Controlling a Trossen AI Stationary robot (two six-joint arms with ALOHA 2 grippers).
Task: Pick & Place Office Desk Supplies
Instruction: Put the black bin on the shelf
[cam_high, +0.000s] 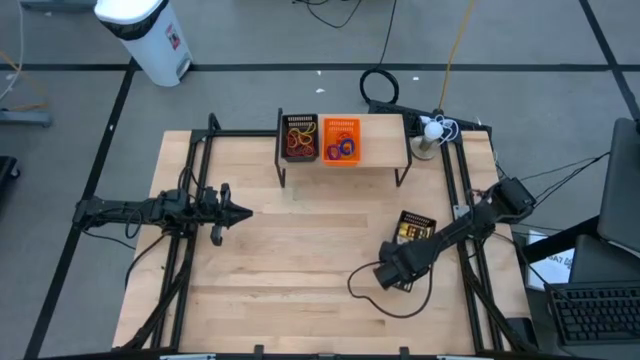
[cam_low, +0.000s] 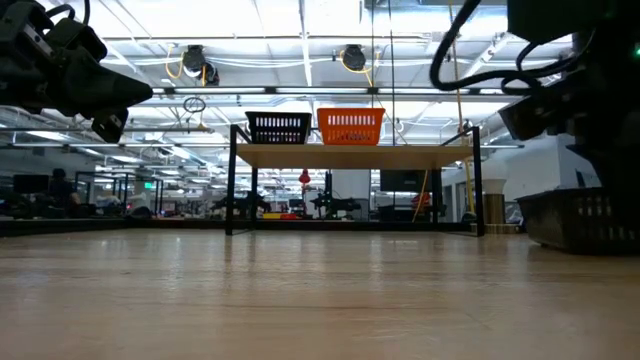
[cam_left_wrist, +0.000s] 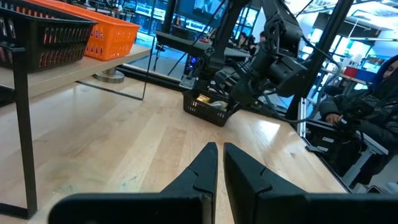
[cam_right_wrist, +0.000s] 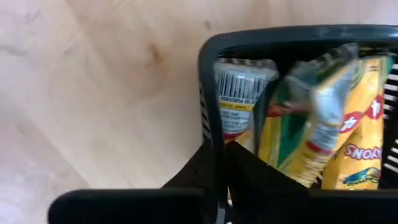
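- Your right pincer (cam_right_wrist: 219, 168) is down at the corner of the dark basket (cam_high: 414, 232) on the right side of the table (cam_high: 300, 270); in the right wrist view its fingers are pinched together on the basket's rim (cam_right_wrist: 280, 34), one outside the wall and one inside.
- That basket holds yellow-and-white packets (cam_right_wrist: 348, 124); one shows a barcode label, and they stand on edge, packed side by side against the wall.
- Your left pincer (cam_left_wrist: 219, 163) hangs above the left part of the table with its fingers drawn together on nothing, pointing across the table toward the right arm.
- You can see a small raised shelf (cam_high: 380, 162) at the back edge of the table, standing on dark legs.
- On that shelf sit two baskets, touching or nearly so: a black basket (cam_high: 299, 137) on the left with thin orange-red rubber bands (cam_high: 300, 140) heaped in it, and an orange basket (cam_high: 341, 141) beside it with blue, purple and red rings (cam_high: 345, 150).
- A round-based white thing (cam_high: 430, 135) stands just right of the shelf; you cannot tell what it is.
- In the left wrist view a seated person in a dark jacket (cam_left_wrist: 367, 124) shows beyond the table's right side.
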